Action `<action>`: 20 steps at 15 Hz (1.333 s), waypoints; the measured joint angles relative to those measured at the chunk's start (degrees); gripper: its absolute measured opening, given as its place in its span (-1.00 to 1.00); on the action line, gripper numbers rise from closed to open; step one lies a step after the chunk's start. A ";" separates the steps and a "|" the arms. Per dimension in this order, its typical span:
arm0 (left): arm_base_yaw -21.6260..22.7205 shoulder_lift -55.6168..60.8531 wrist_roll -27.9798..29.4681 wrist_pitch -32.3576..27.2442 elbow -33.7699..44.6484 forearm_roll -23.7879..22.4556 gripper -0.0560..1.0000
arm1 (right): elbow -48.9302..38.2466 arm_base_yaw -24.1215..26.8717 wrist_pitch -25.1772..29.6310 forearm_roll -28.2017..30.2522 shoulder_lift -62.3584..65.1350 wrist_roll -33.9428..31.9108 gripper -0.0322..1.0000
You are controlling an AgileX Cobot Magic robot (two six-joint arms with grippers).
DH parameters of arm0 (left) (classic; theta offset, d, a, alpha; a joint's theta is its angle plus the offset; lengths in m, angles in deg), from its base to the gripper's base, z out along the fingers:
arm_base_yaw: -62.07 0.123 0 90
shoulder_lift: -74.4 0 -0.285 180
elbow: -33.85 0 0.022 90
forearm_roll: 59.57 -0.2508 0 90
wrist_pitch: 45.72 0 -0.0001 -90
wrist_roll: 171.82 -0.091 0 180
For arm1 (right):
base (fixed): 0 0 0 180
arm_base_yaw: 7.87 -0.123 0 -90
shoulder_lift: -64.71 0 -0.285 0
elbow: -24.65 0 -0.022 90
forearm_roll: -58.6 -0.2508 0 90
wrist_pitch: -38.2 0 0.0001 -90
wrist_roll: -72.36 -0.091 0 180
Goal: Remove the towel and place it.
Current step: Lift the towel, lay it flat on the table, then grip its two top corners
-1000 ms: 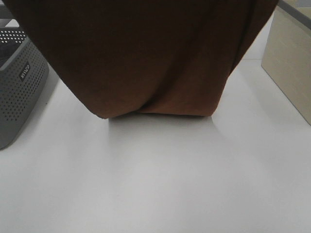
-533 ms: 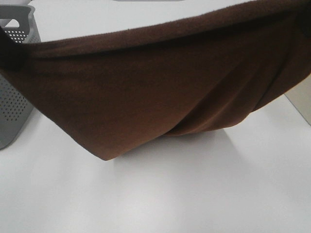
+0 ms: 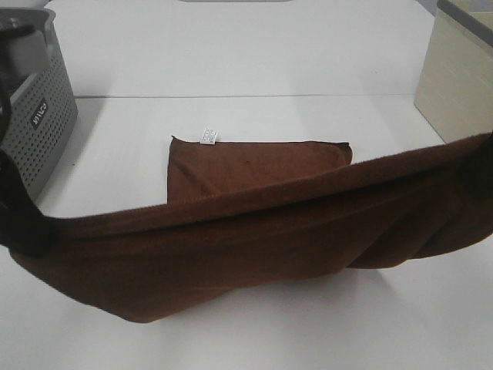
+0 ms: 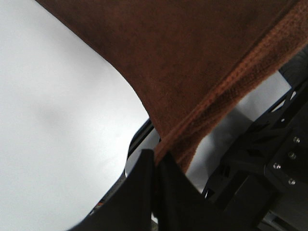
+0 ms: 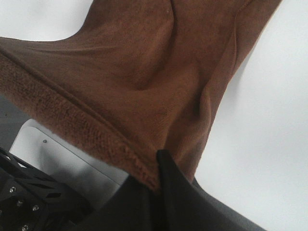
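The dark reddish-brown towel [image 3: 254, 239] hangs stretched between my two grippers, low over the white table [image 3: 231, 69]. Its far end lies flat on the table, with a small white tag [image 3: 209, 137] at the back left corner. The near edge sags in a band across the exterior high view. My left gripper [image 4: 155, 158] is shut on the towel's hem [image 4: 226, 91] at the left side of the table. My right gripper [image 5: 158, 161] is shut on the towel's other corner [image 5: 96, 134] at the right side. Both grippers show at the sides in the exterior high view.
A grey perforated basket [image 3: 38, 116] stands at the table's left edge. A beige cabinet [image 3: 462, 77] stands at the far right. A seam in the table runs behind the towel.
The towel has dropped from high in front of the camera and been drawn toward the table's front. Its far end now lies flat on the table with the tag showing.
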 joint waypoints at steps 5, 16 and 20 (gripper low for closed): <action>-9.00 -5.90 0.80 0.06 2.92 -2.29 -0.89 | -5.84 0.00 0.46 0.80 0.06 -4.58 -0.92; -9.34 1.26 9.05 0.11 3.44 -1.55 -0.89 | -12.89 0.00 -0.40 0.00 5.16 -4.98 -0.92; -9.34 6.93 10.43 -0.11 3.61 -0.11 -0.89 | -12.89 0.06 -0.23 -0.06 9.11 -4.01 -0.92</action>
